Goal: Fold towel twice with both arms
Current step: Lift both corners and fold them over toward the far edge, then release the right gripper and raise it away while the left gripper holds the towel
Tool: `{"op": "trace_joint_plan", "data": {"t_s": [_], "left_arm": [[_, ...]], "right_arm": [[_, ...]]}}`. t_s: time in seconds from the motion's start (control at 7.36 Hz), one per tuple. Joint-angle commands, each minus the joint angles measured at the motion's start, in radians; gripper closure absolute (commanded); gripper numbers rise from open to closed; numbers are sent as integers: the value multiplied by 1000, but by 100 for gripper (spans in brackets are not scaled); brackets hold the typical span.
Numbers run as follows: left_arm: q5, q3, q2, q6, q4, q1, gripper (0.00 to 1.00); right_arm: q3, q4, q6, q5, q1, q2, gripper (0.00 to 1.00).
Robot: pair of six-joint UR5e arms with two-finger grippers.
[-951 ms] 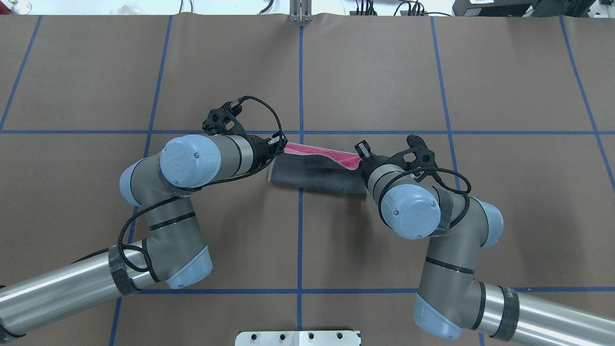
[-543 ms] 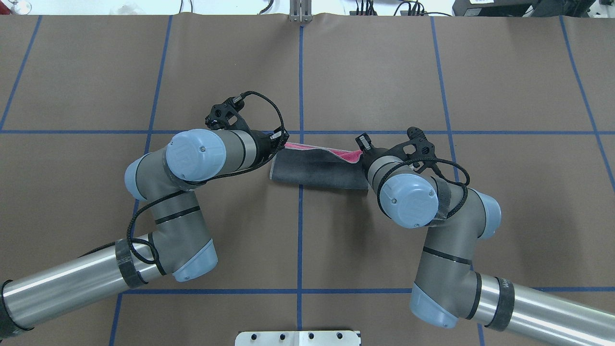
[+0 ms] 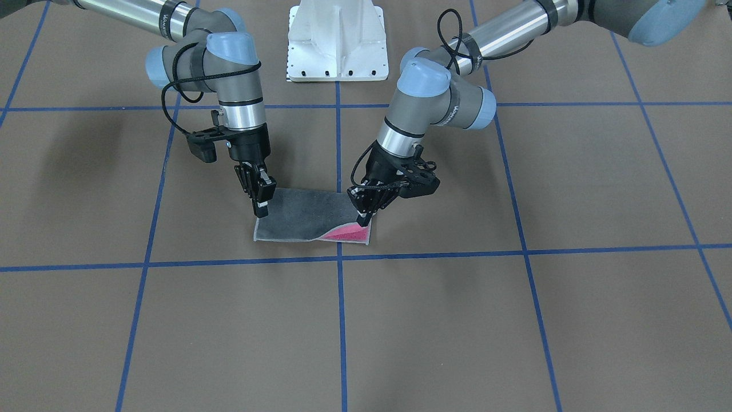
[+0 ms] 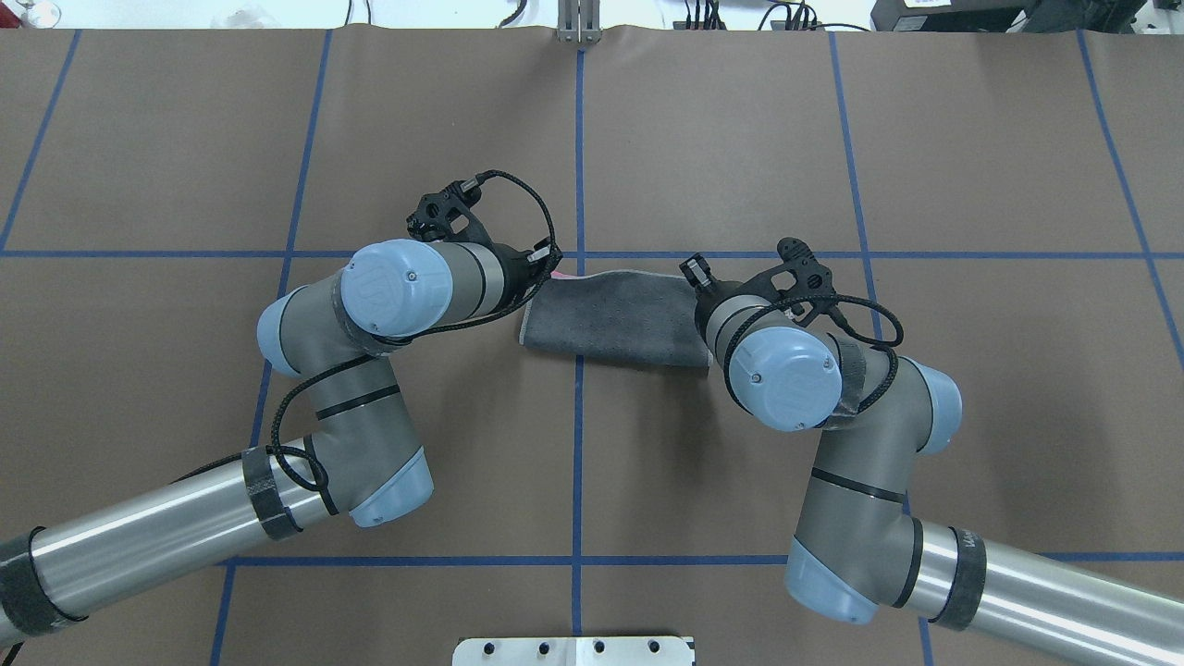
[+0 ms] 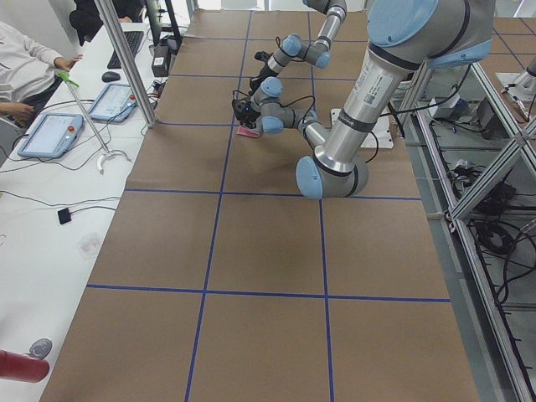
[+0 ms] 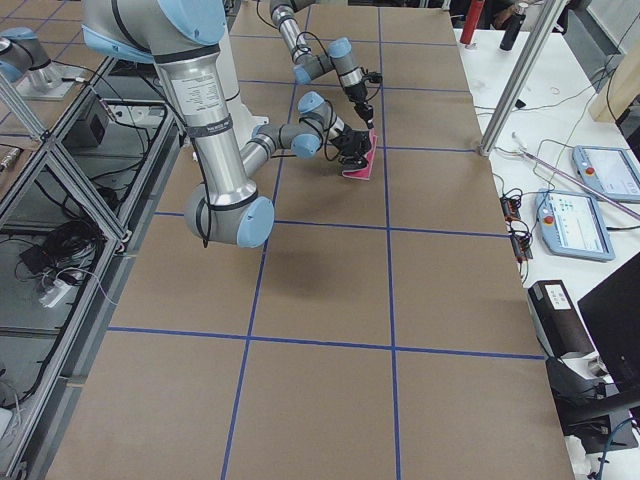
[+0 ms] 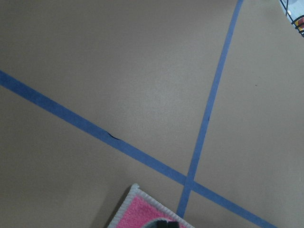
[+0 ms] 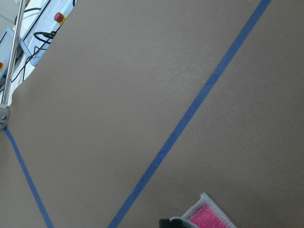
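The towel (image 3: 309, 220) lies folded in half at the table's middle, dark grey face up, also seen from overhead (image 4: 615, 319). A pink wedge (image 3: 346, 232) of the lower layer shows at its far edge under the left gripper. My left gripper (image 3: 363, 219) is shut on the upper layer's far corner, held slightly off the lower layer. My right gripper (image 3: 262, 210) is starting to open at the other far corner, low on the cloth. Each wrist view shows a pink corner with light edging: left (image 7: 142, 213), right (image 8: 206, 217).
The white pedestal base (image 3: 337, 40) stands at the robot's side of the table. Blue tape lines (image 4: 578, 166) grid the brown table cover. A metal bracket (image 4: 579, 28) sits at the far edge. A desk with tablets (image 5: 50, 134) runs beyond the far edge.
Both grippers carried the towel's upper edge away from the robot and down. The pink strip has nearly vanished from the overhead view; the grey layer now covers it.
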Motion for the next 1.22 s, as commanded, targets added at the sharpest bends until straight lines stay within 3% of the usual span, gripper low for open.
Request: {"op": "trace_joint_plan", "data": {"t_s": [0.0, 0.27, 0.41, 0.54, 0.82, 1.09], "left_arm": [[-1, 2, -1, 47, 1, -6, 2], [-32, -7, 1, 67, 2, -24, 0], [-108, -12, 8, 133, 1, -29, 0], [-124, -24, 21, 161, -5, -30, 0], [-121, -33, 36, 134, -19, -20, 0], [-117, -33, 45, 44, -43, 2, 1]], "right_arm": [[-18, -24, -36, 38, 34, 26, 0], [-8, -28, -135, 128, 79, 27, 0], [20, -29, -242, 192, 108, 17, 0], [67, -64, -355, 252, 135, -12, 0], [182, -284, -660, 386, 210, -43, 0], [236, -371, -999, 536, 321, -92, 0]]}}
